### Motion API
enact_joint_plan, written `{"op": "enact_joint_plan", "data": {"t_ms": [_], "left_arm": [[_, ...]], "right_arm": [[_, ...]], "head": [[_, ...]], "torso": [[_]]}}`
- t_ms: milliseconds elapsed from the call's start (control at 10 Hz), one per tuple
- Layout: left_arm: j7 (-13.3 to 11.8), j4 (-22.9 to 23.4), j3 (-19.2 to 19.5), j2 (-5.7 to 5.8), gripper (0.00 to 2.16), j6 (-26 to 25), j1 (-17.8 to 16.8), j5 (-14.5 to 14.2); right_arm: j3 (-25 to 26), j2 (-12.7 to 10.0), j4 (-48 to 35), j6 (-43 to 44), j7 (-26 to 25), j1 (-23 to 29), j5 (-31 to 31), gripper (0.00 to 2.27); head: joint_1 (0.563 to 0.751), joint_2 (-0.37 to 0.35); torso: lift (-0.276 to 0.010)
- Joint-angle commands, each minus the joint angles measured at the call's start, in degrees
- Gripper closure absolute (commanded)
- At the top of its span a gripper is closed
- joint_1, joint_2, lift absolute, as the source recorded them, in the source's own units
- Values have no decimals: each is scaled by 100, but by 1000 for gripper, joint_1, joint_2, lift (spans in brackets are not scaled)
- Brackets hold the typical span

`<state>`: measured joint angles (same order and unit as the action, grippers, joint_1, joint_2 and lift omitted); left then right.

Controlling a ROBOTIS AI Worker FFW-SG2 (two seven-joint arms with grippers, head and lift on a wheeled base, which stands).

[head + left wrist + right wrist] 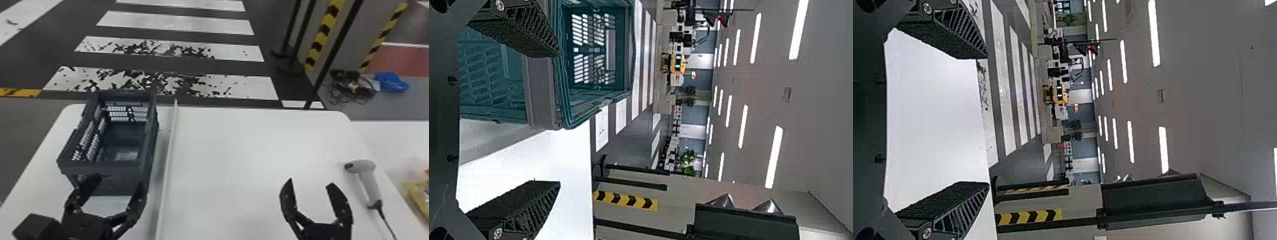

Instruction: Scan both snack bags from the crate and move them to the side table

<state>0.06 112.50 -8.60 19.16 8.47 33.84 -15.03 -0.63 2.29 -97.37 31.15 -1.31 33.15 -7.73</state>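
With left black gripper (119, 181) and right black gripper (311, 182) wide and empty, low in the frame; best to check grey plastic crate (102, 169) at left, apparently empty; then withdraw gently, not brushing yellow snack bag (418, 193) on white side table (399, 140), right edge.

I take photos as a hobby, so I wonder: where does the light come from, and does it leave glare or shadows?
Both wrist views: bright ceiling strip lights, probably the main source; head view: a soft, pale sheen on the white table, and a faint shadow beside the handheld scanner.
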Motion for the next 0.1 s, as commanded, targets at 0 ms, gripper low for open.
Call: {"op": "enact_joint_plan", "data": {"t_ms": [0], "left_arm": [[3,0,-10,0,83,0,0,0]], "right_arm": [[1,0,-10,0,-1,16,0,93]], "head": [[695,-93]], "torso": [[-99]]}}
